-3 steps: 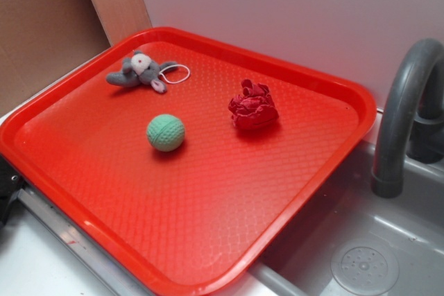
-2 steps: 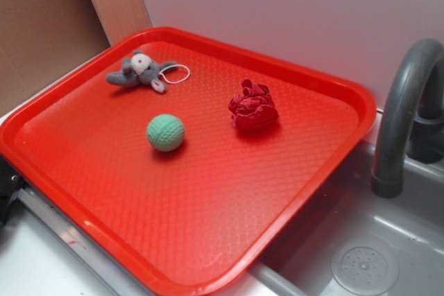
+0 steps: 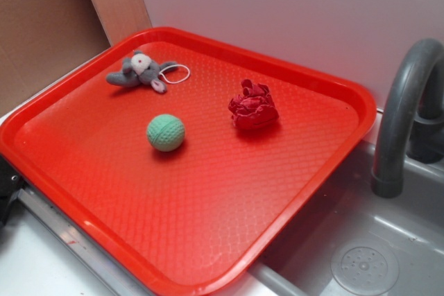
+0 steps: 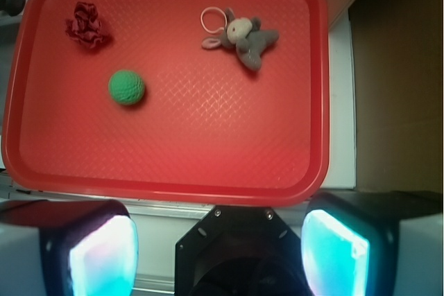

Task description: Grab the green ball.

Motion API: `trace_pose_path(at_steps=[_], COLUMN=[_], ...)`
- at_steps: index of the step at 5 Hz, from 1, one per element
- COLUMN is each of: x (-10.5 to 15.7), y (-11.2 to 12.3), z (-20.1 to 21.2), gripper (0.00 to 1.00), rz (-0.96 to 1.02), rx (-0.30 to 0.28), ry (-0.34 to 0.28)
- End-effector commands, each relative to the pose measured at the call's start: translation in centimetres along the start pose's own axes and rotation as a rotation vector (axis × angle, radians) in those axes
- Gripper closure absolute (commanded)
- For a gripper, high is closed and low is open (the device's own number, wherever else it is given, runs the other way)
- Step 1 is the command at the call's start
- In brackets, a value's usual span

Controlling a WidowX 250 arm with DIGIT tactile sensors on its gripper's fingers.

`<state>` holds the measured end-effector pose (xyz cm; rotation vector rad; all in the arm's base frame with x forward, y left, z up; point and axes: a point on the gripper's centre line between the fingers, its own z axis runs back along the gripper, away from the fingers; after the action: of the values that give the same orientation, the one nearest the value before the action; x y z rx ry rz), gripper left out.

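While its two pads stand wide apart with nothing between them, the tool (image 4: pixel 218 247) hangs high above the near edge of the red tray (image 4: pixel 319 102), outside the rim and well clear of everything on it. Only the wrist view shows it; in the exterior view it is out of frame.

From the tool, the green ball (image 4: pixel 126 87) lies forward and off to the left of the wrist view, well apart from the pads, resting alone on the tray's textured floor. In the exterior view the green ball (image 3: pixel 166 132) sits near the tray's (image 3: pixel 48 164) middle, touching nothing. Being round, it offers no long axis to line up with (any closing direction should serve equally).

Just beyond the ball, further from the tool and a little more to the left, is a red cloth wad (image 4: pixel 87 24), near it but not in contact. Forward and slightly to the right lies a grey plush mouse (image 4: pixel 243 35), on its side, with a white loop beside its head, well away from the ball.

Judged from this, the grasp has not begun: the coming move calls for travel forward and leftward over the ball, then a descent. A grey faucet (image 3: pixel 402 109) and sink stand past the tray's right side in the exterior view.
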<state>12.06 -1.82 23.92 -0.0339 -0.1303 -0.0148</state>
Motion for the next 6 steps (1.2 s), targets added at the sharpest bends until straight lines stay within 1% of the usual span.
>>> trace_pose_path(at_steps=[1,2,3,4,5,6], x=[4.5,5.4,6.4,7.8,9.2,9.6], y=[-2.0,-5.5,-8.4,-10.4,-11.6,-12.2], z=[-2.5,-4.6,-6.9,-9.5,-13.1,-15.8], gripper=[0.00,0.00,0.00,0.00,0.00,0.00], rz=[-0.433,-0.678,-0.862,-0.883,-0.817,-0.813], rx=[-0.024,-0.075,-0.109,-0.140,-0.178,-0.154], ry=[-0.060,-0.048,-0.060,-0.006,0.041,0.096])
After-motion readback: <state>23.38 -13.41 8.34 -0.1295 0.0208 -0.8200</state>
